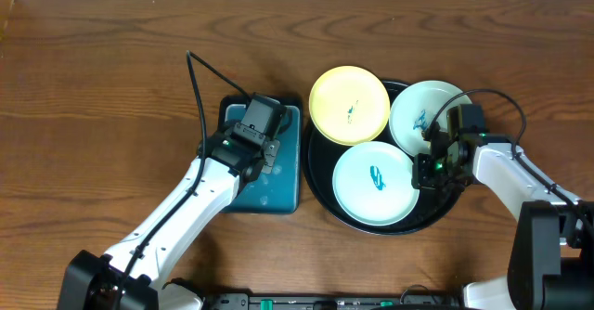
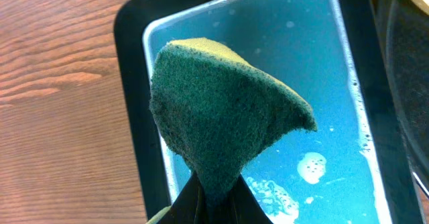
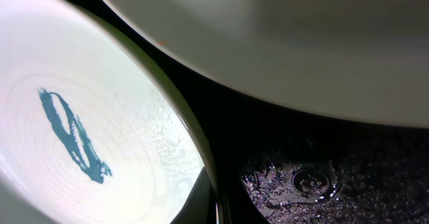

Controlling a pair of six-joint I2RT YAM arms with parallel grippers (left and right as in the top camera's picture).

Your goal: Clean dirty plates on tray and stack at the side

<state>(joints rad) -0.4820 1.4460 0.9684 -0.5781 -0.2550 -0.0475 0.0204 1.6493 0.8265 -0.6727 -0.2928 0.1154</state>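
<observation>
Overhead, we see a pale yellow round plate, far mint-white plate and near mint-white plate on the round black tray. Left wrist: our left jaws pinch a dark green sponge over a rectangular teal tray. Right wrist: our right jaws sit closed at the near plate's rim.

In the left wrist view, the sponge hides the middle of the teal tray, and the frame's bottom edge cuts off the fingers under it. From overhead, the left gripper covers the sponge entirely. In the right wrist view, the smeared plate runs off left and bottom, and the blurred plate runs off the top. We cannot tell whether the right gripper pinches a rim.
</observation>
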